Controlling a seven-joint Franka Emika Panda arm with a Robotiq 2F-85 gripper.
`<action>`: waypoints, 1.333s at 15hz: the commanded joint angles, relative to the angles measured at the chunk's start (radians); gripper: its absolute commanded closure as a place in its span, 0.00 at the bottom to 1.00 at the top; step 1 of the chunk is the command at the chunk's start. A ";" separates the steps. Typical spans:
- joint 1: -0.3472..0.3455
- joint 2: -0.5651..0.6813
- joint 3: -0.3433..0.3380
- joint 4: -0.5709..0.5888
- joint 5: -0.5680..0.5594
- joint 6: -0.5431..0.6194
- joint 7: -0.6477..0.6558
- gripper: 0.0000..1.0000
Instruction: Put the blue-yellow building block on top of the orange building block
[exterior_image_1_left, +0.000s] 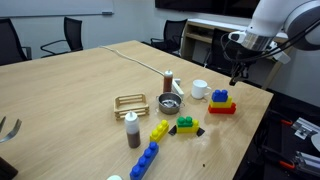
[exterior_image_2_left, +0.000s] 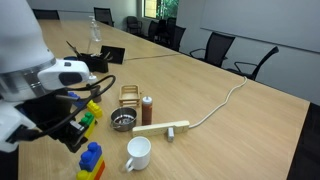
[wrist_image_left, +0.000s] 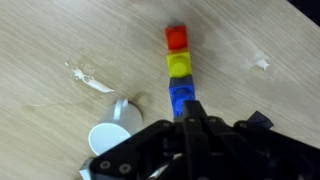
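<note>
The blue-yellow building block (exterior_image_1_left: 221, 97) rests on top of the orange building block (exterior_image_1_left: 222, 109) near the table's edge. In an exterior view the blue-yellow block (exterior_image_2_left: 91, 155) sits over the orange one (exterior_image_2_left: 84, 173). In the wrist view the orange (wrist_image_left: 177, 38), yellow (wrist_image_left: 179, 66) and blue (wrist_image_left: 183, 95) parts lie in a line. My gripper (exterior_image_1_left: 238, 76) hangs above and beside the stack, apart from it, and also shows in the other exterior view (exterior_image_2_left: 72, 138). In the wrist view the gripper (wrist_image_left: 192, 118) has its fingers together and holds nothing.
A white cup (exterior_image_1_left: 200, 89) stands beside the stack. A green brick (exterior_image_1_left: 186, 124), an all-yellow brick (exterior_image_1_left: 159, 130), a long blue brick (exterior_image_1_left: 145, 162), a brown bottle (exterior_image_1_left: 132, 130), a metal strainer (exterior_image_1_left: 170, 104) and a wooden rack (exterior_image_1_left: 130, 101) lie mid-table. Office chairs surround the table.
</note>
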 joint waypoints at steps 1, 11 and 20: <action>-0.004 0.011 0.003 0.000 0.004 -0.003 0.008 1.00; -0.003 0.007 -0.004 -0.002 0.024 -0.004 0.015 0.46; -0.002 0.009 -0.005 -0.002 0.038 -0.002 0.007 0.33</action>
